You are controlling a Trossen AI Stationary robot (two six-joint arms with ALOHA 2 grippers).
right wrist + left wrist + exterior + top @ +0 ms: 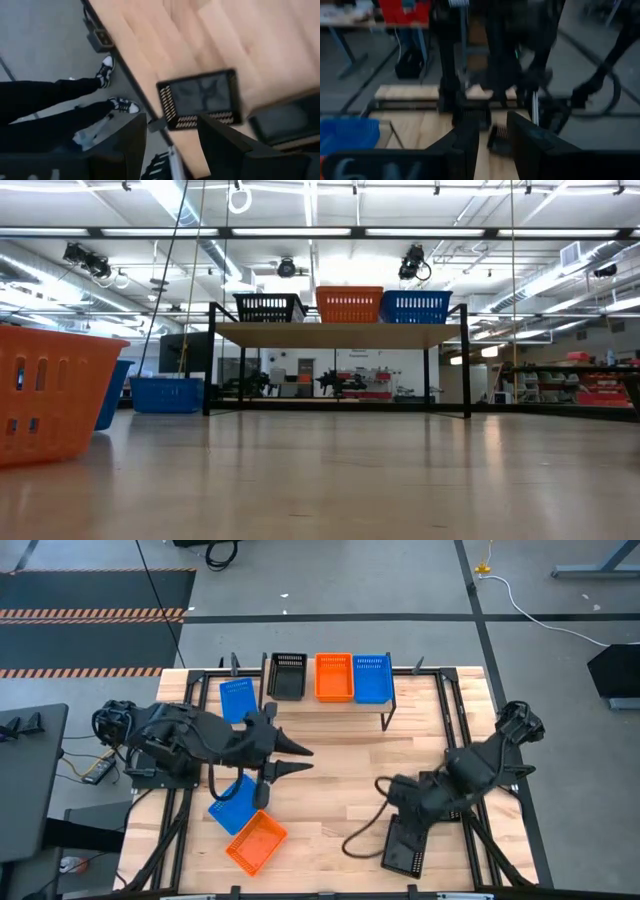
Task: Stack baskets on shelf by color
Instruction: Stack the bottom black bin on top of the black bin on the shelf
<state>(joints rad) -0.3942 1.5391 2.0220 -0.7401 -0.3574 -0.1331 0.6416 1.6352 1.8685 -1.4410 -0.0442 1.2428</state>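
Pincers both stand parted and empty: you move the left gripper (300, 758) high over bare table beside the near blue basket (233, 803), while the right gripper (392, 792) waits above the black basket (404, 843).

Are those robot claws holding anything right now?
No. The left gripper is open over bare table, and the right gripper is open above a black basket, not touching it.

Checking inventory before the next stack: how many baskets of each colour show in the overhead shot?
Blue baskets: 3
Orange baskets: 2
Black baskets: 3
Total: 8 seen separately; any nested inside another would not show.
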